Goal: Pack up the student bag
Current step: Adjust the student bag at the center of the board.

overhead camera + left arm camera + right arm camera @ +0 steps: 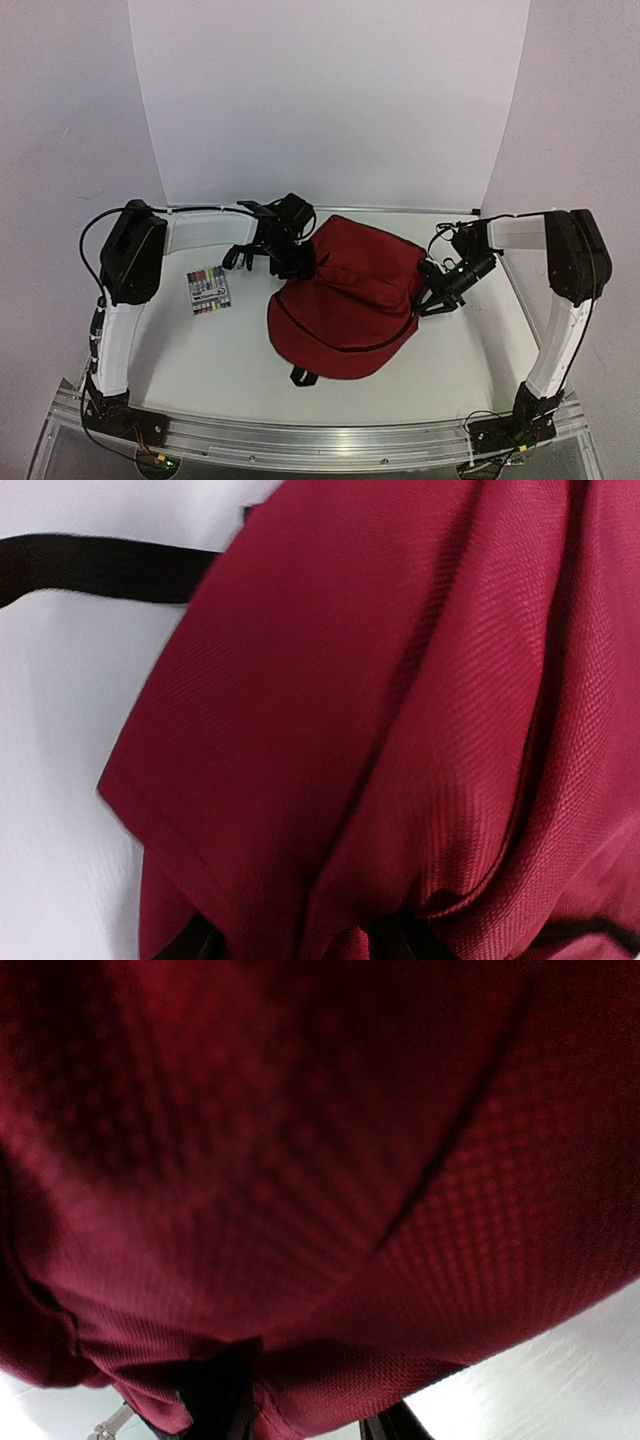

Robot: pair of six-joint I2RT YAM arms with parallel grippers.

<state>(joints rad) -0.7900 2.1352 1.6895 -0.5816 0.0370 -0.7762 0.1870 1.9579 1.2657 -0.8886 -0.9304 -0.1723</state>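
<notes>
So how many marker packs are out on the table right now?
1: the marker pack lies flat on the table, left of the bag and apart from it. Others could be hidden under or inside the bag.

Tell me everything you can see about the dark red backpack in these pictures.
The student bag is a dark red backpack of woven fabric, lying on the white table with its far part bunched and raised. A dark curved zip line crosses its near front, and a black strap loop sticks out at its near edge. The left gripper is at its far-left edge and the right gripper at its right edge, jaws partly open at the cloth.
</notes>
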